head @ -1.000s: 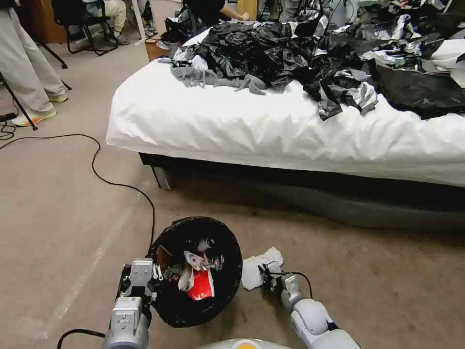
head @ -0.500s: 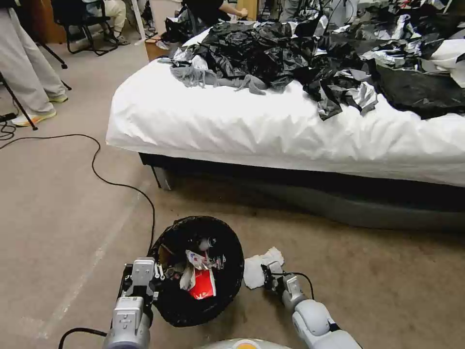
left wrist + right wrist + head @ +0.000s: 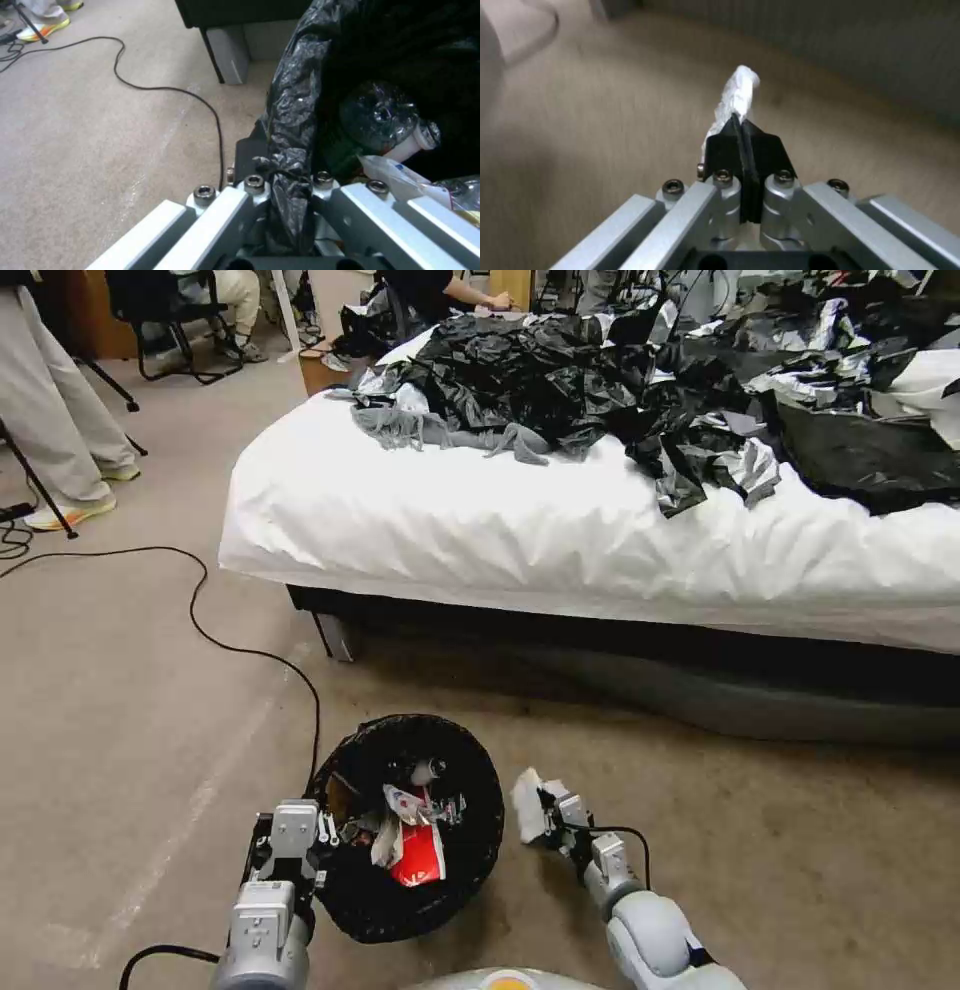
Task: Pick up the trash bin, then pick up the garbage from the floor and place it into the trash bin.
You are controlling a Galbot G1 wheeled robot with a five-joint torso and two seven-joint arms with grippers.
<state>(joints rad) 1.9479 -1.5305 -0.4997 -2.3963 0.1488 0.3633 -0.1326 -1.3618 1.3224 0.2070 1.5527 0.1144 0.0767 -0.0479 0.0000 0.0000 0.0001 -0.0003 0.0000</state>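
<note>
Tissue (image 3: 527, 805) pinched in right end effector (image 3: 545, 815).

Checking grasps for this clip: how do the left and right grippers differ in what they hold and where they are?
The left gripper is clamped on the black-lined rim of the trash bin; the right gripper pinches white tissue paper. The left sits at the bin's left edge; the right is beside the bin on its right, over the carpet. Both are shut on their loads.

bare floor (image 3: 780, 850) right, bed (image 3: 600, 540) (low) ahead
</note>
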